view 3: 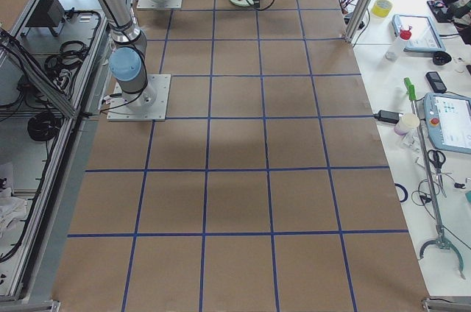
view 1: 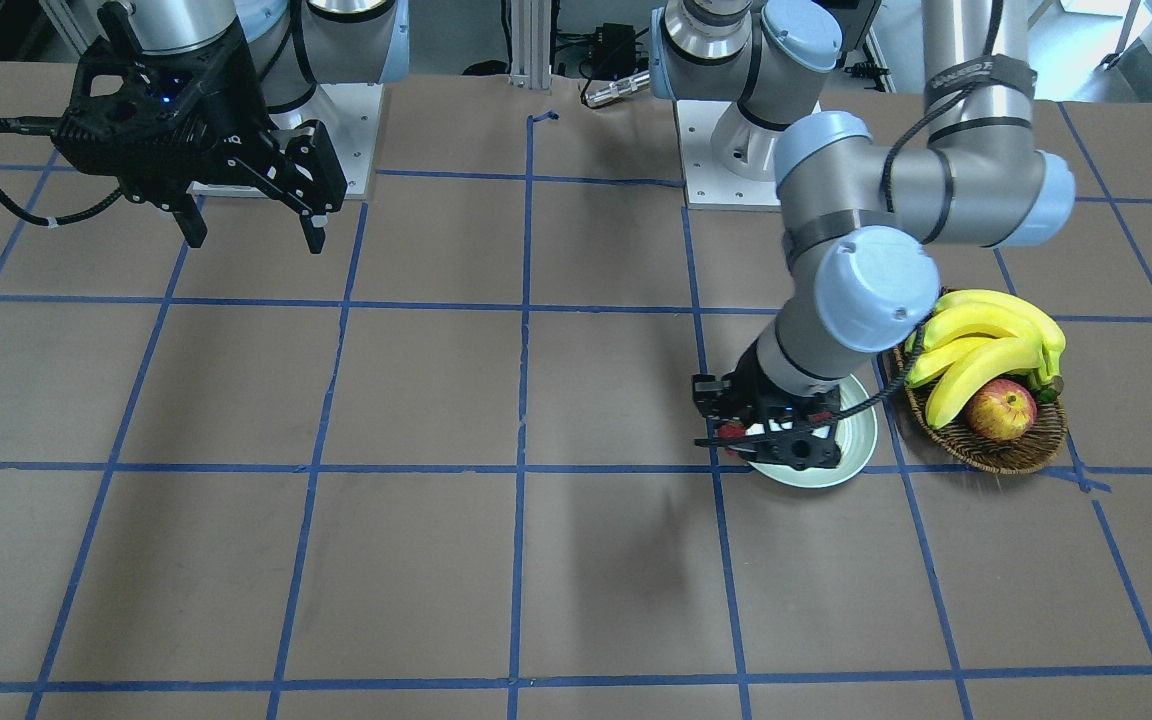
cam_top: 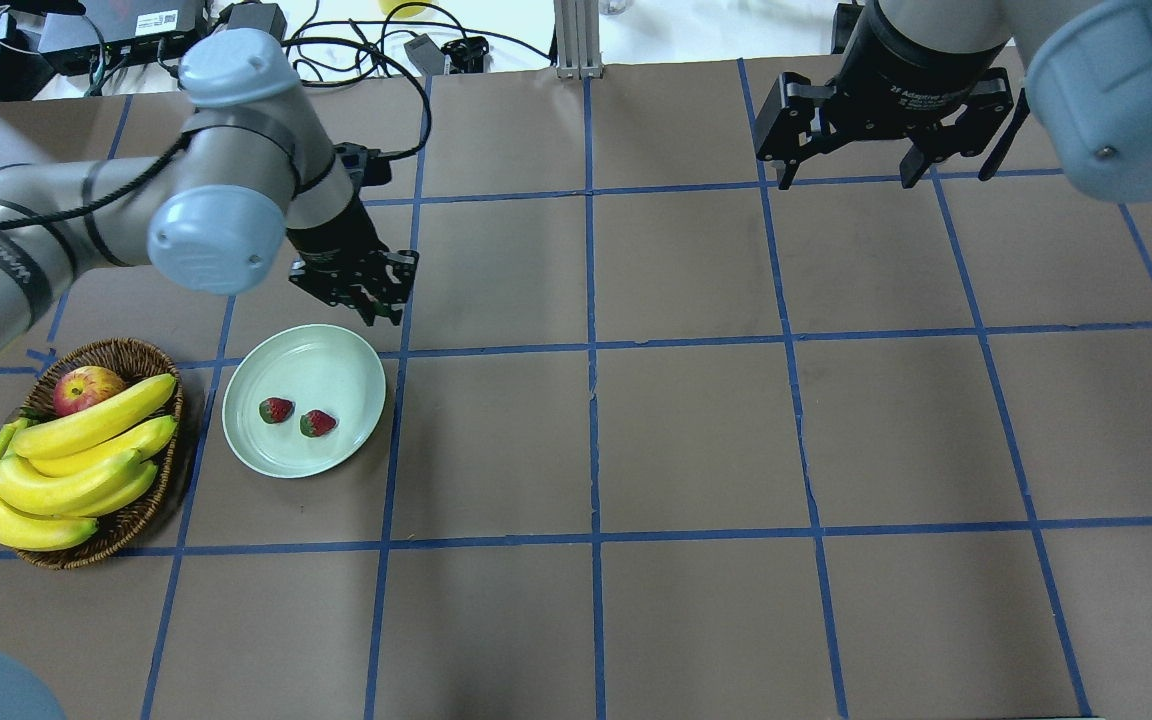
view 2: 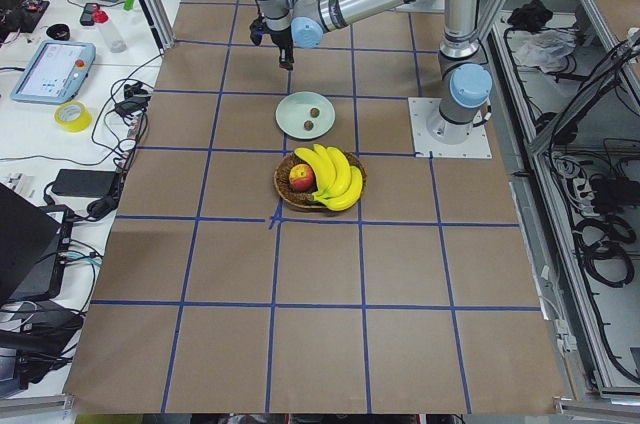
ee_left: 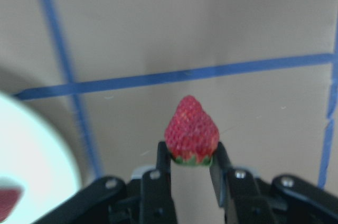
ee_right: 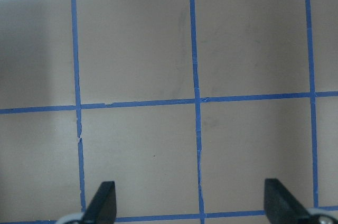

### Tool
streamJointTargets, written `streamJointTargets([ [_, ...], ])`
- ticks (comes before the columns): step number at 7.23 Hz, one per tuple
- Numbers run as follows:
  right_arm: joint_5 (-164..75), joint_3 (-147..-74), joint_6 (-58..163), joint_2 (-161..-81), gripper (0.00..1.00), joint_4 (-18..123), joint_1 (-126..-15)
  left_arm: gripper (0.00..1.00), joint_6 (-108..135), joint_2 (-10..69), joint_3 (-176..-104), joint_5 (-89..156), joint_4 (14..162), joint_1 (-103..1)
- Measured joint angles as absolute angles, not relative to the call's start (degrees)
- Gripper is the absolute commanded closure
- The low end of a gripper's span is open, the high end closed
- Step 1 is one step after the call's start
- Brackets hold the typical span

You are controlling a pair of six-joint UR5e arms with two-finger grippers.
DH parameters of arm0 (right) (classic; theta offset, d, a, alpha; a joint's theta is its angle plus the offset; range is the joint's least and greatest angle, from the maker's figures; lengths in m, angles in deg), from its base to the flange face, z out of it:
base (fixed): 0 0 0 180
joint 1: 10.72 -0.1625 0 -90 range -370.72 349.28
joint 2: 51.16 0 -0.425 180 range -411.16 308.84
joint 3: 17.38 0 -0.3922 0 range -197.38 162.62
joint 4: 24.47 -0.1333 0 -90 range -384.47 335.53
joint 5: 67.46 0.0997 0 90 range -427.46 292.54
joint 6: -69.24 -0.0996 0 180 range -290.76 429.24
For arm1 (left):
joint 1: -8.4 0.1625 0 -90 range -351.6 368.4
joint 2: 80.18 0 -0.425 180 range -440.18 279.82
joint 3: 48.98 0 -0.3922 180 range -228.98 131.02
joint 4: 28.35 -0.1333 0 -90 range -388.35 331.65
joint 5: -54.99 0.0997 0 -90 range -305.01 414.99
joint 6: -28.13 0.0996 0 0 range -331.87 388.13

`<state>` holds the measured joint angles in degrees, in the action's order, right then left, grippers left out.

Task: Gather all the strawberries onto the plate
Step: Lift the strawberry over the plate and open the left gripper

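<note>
A: While the left gripper (cam_top: pixel 373 305) hung by the plate (cam_top: pixel 326 365), what was in it?

B: It had a strawberry (ee_left: pixel 191 129) pinched tight between its two fingers (ee_left: pixel 163 166). The red tip pointed away from the gripper. The strawberry was up over the brown table (cam_top: pixel 696 430), just beside the plate's rim and not over the plate.

A: Where were the others?

B: One berry (cam_top: pixel 276 409) and another berry (cam_top: pixel 317 423) lay on the plate, close together.

A: And the right gripper (cam_top: pixel 846 175)?

B: It was well apart from the plate, over the other side of the table. Its fingers were spread wide with nothing between them.

A: What sat by the plate?

B: A brown basket (cam_top: pixel 126 350) stood near it, with yellow bananas (cam_top: pixel 66 470) and an apple (cam_top: pixel 86 388) inside.
</note>
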<state>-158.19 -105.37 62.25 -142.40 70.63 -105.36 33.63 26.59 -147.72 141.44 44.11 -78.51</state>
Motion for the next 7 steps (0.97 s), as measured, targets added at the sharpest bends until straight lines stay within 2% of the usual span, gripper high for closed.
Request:
streamJointTargets([
  [2,-158.2,-105.4,62.3,-142.5,0.0,70.6,-105.4,1.0,43.7,26.3,-150.5,141.7,45.4,-71.0],
  [3,-158.1,-105.4,62.3,-142.5,0.0,70.6,-105.4,0.02,46.0,26.4,-152.5,141.6,45.3,-68.9],
  [5,-158.0,-105.4,62.3,-142.5,0.0,70.6,-105.4,0.0,46.8,26.5,-153.9,141.1,45.0,-67.7],
  [7,-157.8,-105.4,62.3,-142.5,0.0,70.7,-105.4,0.0,46.3,25.7,-152.0,141.3,46.0,-67.8],
])
